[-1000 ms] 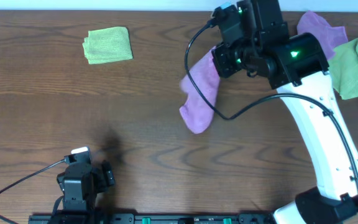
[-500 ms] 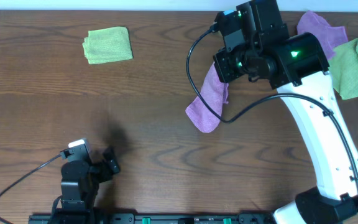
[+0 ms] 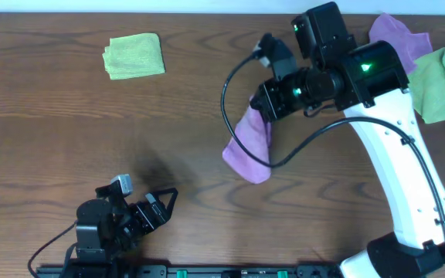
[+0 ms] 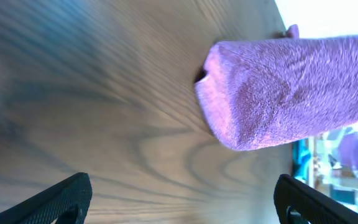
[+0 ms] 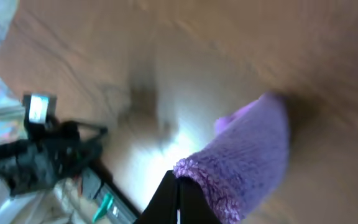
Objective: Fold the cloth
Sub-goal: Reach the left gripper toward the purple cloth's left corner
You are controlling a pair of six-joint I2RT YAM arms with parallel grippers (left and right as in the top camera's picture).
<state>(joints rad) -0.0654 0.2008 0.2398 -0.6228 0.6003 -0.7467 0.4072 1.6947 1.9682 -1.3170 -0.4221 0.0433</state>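
Swung rightward over the past second, the left gripper (image 3: 159,202) sits low at the near edge of the table (image 3: 52,139), jaws spread wide and empty, facing the cloth (image 3: 247,147). The right gripper (image 5: 179,188) is pinched tight on the cloth's upper edge. The purple cloth hangs bunched from it, right of centre, lower end down at the wood. A folded green cloth (image 3: 134,55) lies far left; a heap of cloths (image 3: 439,77) fills the far right corner.
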